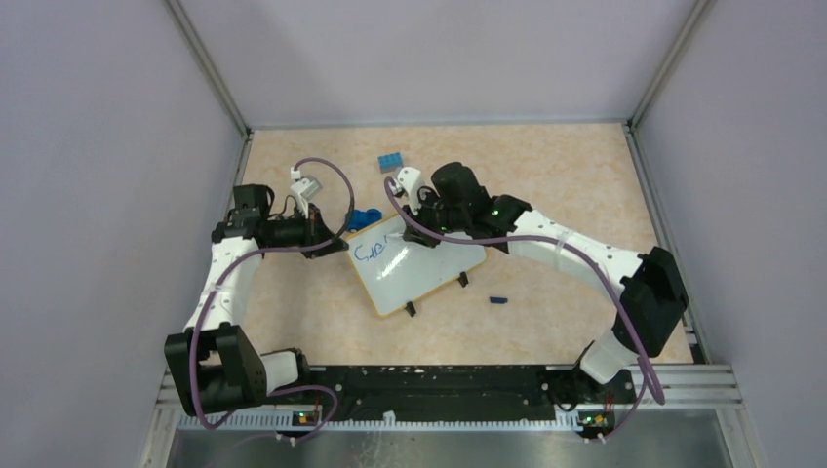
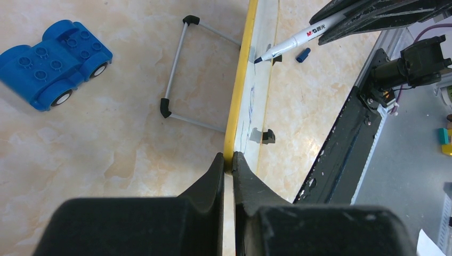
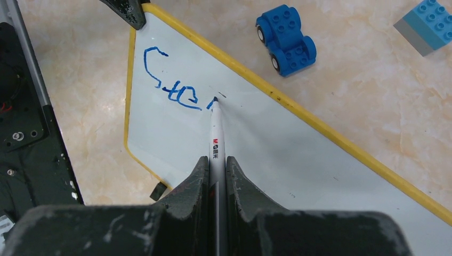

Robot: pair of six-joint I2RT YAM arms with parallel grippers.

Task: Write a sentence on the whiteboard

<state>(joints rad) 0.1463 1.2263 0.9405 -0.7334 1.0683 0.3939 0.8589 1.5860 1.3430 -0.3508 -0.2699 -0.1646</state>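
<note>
My left gripper [image 2: 229, 161] is clenched on the yellow rim of the whiteboard [image 3: 277, 154], which lies askew mid-table. My right gripper [image 3: 217, 165] grasps a white marker [image 3: 215, 130], its tip touching the board at the end of a short blue sentence [image 3: 173, 85]. A blue toy car [image 3: 285, 38] sits just beyond the rim.

Blue studded toy car [image 3: 285, 40] with four wheels sits top middle of the right wrist view, on the beige marbled tabletop [image 1: 566, 175]. Blue-over-grey studded brick [image 3: 429, 24] is in the top right corner, apart from it. In the overhead view, a small dark-blue marker cap [image 1: 498, 299] lies alone, just right of centre.
</note>
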